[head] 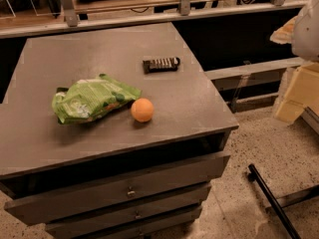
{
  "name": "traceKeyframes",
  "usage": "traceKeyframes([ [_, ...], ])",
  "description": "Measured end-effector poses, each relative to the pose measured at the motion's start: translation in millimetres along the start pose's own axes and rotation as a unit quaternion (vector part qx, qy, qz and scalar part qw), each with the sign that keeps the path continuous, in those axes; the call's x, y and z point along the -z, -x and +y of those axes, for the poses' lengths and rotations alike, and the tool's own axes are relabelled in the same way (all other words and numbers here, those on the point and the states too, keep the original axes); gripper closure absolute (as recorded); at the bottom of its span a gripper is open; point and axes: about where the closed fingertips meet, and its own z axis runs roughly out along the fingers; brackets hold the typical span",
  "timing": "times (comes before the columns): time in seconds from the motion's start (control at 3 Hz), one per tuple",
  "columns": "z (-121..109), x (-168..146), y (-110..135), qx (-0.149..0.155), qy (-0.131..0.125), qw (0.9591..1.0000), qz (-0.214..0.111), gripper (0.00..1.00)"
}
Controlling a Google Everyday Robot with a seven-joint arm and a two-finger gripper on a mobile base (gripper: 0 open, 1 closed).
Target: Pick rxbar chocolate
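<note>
1. Saw the rxbar chocolate (pixel 161 64) lying flat on the grey desk (pixel 45 78), toward the back edge and right of the middle, nearer the back-right corner than any other corner. Its long side ran roughly along the back edge, with the pale lettering facing up.
2. Found the gripper (pixel 295 99) off the desk altogether, past the right edge and over the speckled floor (pixel 254 133): a pale beige piece below a white rounded arm part (pixel 308 29).
3. The gripper was spread wide open; touched nothing on the desk.
4. Placed the bar well apart from the gripper, with a bare strip of desktop and the right edge lying between the two.
5. Noted a crumpled light-green snack bag (pixel 92 101) left of the middle, and an orange ball (pixel 142 109) just beside its right end. Both sat nearer the front edge than the bar and clear of it.
6. Made out stacked drawer fronts (pixel 129 190) under the front edge and a black rod (pixel 271 200) on the floor off the front-right corner.
</note>
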Motion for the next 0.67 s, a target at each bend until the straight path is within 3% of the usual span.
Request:
traceKeyframes([
  [0.33, -0.4, -0.1, 0.2, 0.000, 0.000, 1.0000, 0.000, 0.00],
  [0.67, -26.5, -9.3, 12.3, 0.027, -0.007, 0.9995, -0.017, 0.00],
])
